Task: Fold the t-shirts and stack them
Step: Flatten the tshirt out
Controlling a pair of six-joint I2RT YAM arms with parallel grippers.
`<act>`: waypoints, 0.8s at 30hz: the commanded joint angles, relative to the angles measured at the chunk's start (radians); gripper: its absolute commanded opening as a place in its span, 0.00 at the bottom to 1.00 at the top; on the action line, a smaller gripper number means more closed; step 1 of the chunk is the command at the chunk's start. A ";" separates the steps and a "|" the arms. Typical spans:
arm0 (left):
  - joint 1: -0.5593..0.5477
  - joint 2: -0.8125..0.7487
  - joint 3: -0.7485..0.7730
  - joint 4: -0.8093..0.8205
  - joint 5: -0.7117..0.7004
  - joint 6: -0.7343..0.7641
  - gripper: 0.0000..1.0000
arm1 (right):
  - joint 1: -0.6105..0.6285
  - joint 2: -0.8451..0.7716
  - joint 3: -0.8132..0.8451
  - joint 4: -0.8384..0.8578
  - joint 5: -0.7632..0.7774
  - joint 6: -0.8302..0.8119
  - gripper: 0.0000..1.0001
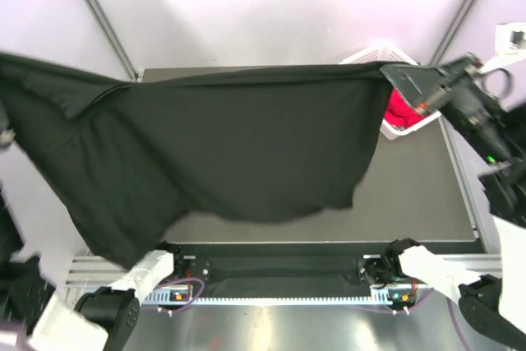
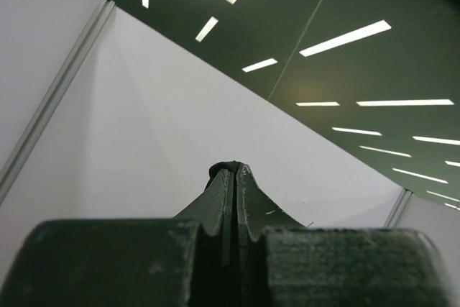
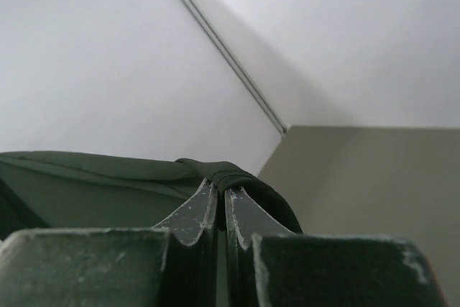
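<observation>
The right pincer (image 3: 219,195) is clenching on a rolled edge of the black t-shirt (image 3: 100,177). Its two fingers are pressing together, and the fabric is bunching over their tips. In the top view, this pincer (image 1: 400,80) is holding one upper corner of the shirt aloft, just in front of the white lattice basket (image 1: 370,55) at the far right of the table (image 1: 419,195).

The left pincer (image 2: 233,177) is likewise clenching. Its fingers are meeting along one seam, and a small fold of dark fabric (image 2: 228,167) is showing at their tips. Its wrist camera is pointing upward at a white wall (image 2: 144,127) and a dark ceiling with light strips (image 2: 345,37). This pincer itself is lying outside the top view, where the shirt is running off the left edge.

The black t-shirt (image 1: 230,145) is hanging spread between the two pincers above the table. Its upper edge is stretching nearly level from left to right. Its lower edge is sagging in a curve. The lower left part is drooping down to a point just beside the left arm's base (image 1: 152,269). Whether the fabric is touching the table cannot be determined.

A red t-shirt (image 1: 400,108) is lying in the basket, partly hidden behind the black shirt's raised corner.
</observation>
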 commanded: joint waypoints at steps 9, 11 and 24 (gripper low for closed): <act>-0.008 0.270 -0.593 0.217 0.058 0.175 0.00 | -0.025 0.295 -0.377 0.275 0.162 0.075 0.00; 0.011 0.316 -0.670 0.253 0.089 0.194 0.00 | -0.028 0.388 -0.414 0.312 0.169 0.059 0.00; 0.119 0.965 -0.706 0.554 0.296 0.214 0.00 | -0.130 0.944 -0.290 0.604 0.105 -0.050 0.00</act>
